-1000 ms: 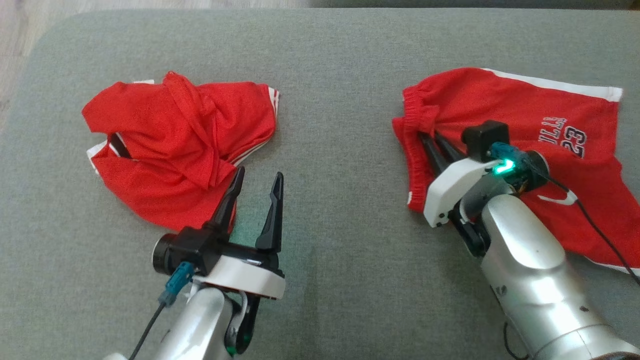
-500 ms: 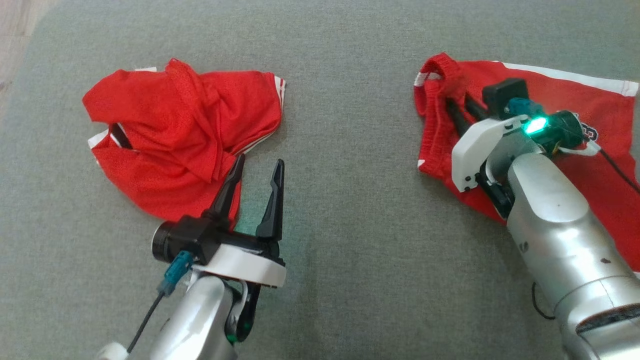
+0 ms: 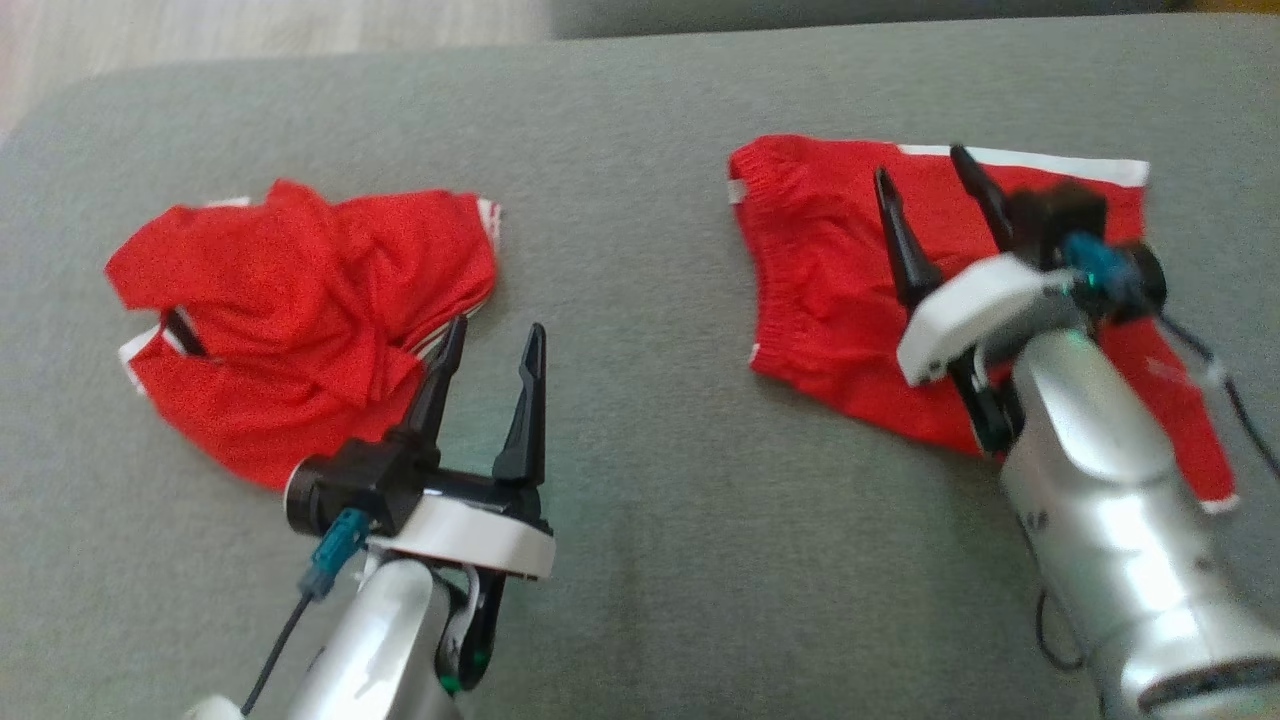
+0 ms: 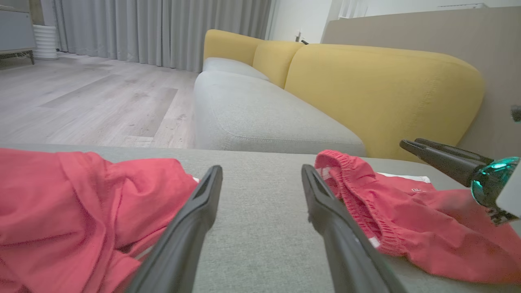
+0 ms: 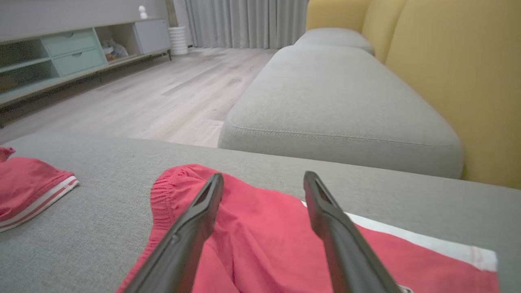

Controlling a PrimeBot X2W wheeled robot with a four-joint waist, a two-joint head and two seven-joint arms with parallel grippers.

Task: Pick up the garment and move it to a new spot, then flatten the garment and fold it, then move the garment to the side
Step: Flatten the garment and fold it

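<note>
Right now two red garments lie well apart on the broad grey fabric cushion (image 3: 640, 300), and both arms hang over it with nothing in their grasp. On the robot's right, the red sports shorts with an elastic waistband and a white side stripe (image 3: 820, 290) lie spread fairly flat. Their gathered waistband is turned toward the middle of the cushion and the white stripe runs along the far edge. The right gripper (image 3: 919, 163) is poised above them, its two long dark fingers spread wide. From the left wrist view those fingers stand clear of the cloth, holding none of it. On the robot's left, a crumpled red mesh jersey with white trim (image 3: 300, 300) sits bunched in loose folds. The left gripper (image 3: 498, 326) hovers just beside the jersey's near edge, fingers pointing away from the robot and parted just as wide, with bare grey fabric between them. Beyond the cushion a second grey seat with a mustard-yellow backrest (image 4: 382, 89) stretches away, beside pale wooden flooring (image 4: 81, 101) and grey curtains.
</note>
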